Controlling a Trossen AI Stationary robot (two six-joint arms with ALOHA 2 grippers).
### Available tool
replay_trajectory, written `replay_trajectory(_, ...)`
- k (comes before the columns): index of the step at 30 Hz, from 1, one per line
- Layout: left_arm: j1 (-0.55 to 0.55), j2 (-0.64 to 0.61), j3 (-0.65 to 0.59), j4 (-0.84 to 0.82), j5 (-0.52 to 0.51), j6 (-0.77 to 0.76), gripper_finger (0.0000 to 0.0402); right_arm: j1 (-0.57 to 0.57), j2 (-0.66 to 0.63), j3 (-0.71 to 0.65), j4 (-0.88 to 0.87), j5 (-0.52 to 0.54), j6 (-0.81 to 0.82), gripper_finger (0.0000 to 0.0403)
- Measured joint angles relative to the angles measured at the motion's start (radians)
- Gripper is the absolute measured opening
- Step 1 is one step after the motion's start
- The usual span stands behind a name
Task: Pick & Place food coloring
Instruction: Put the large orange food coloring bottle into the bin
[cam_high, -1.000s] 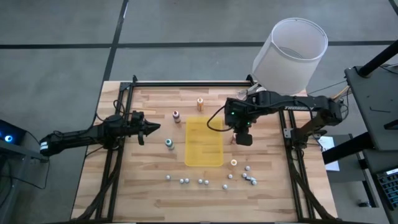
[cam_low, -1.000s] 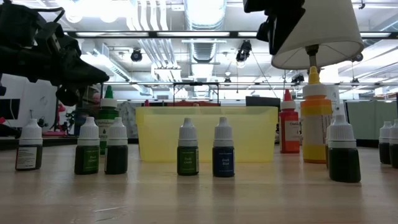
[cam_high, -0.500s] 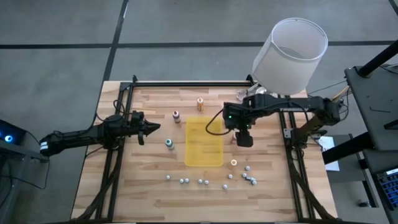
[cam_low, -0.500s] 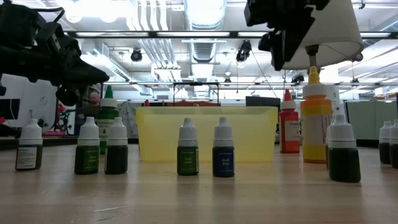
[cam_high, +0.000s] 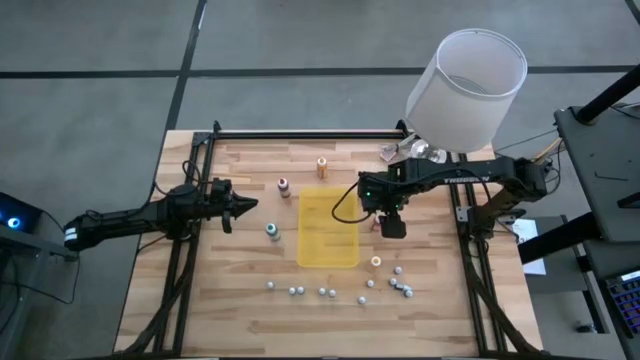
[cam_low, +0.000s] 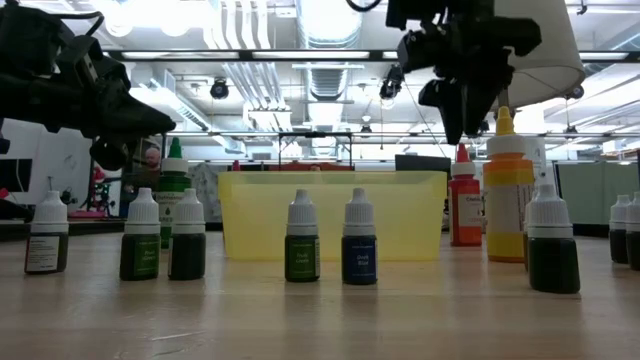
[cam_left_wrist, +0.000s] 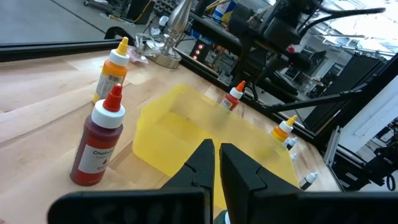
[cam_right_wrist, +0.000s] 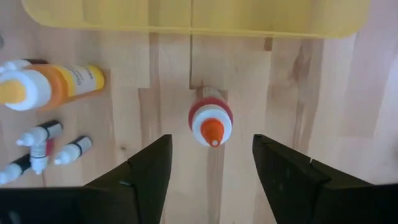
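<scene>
The food coloring bottles stand upright on the wooden table around a yellow tray (cam_high: 328, 228): orange (cam_high: 322, 166), dark red (cam_high: 284, 186), teal (cam_high: 272, 231), yellow (cam_high: 376, 262). A pinkish red bottle (cam_right_wrist: 211, 123) stands just right of the tray. My right gripper (cam_right_wrist: 211, 155) hangs open above it, pointing down, with a finger on either side of the bottle's cap and clear of it. In the low view, the right gripper (cam_low: 462, 125) is still higher than the red bottle (cam_low: 463, 205). My left gripper (cam_high: 240, 207) waits shut at the table's left, above the wood.
A lamp with a white shade (cam_high: 468, 85) stands at the far right corner. Several small white-capped bottles (cam_high: 325, 292) stand in a loose row along the near side. Metal frames (cam_high: 190, 250) run along the table's left and right sides.
My right gripper has come down toward the pinkish red bottle, still pointing down, and its fingers have spread apart. No bottle has moved.
</scene>
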Motion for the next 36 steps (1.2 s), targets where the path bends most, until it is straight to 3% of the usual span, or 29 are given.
replay_trajectory(19, 0.000, 0.000, 0.000, 0.000, 0.000, 0.000, 0.0000, -0.007, 0.000, -0.165, 0.169, 0.007, -0.006, 0.0217)
replay_trajectory(36, 0.000, 0.000, 0.000, 0.000, 0.000, 0.000, 0.0000, -0.018, 0.000, -0.162, 0.182, 0.001, -0.009, 0.0180)
